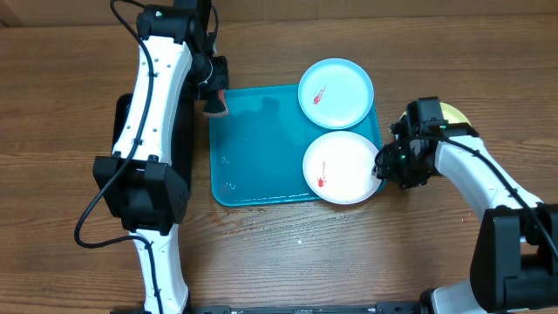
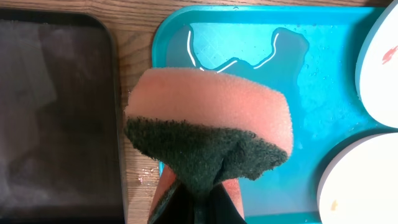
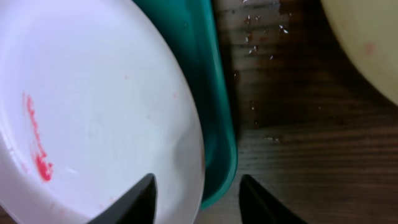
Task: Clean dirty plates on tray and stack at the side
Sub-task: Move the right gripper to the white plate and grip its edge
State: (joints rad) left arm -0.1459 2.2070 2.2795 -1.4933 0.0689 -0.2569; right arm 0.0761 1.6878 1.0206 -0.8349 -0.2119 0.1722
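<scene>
Your right gripper [image 3: 196,185] stands apart astride the white plate [image 3: 93,93] at the tray's [image 3: 214,93] right edge, one finger beyond the tray rim. Close now and you may pinch plate and tray together, dragging both. The left gripper [image 2: 199,208] is clamped on the sponge [image 2: 208,112].

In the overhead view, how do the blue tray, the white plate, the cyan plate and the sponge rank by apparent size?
1. blue tray, clearly the largest
2. white plate and cyan plate: they look alike, so I do not rank them
3. sponge, the smallest
</scene>
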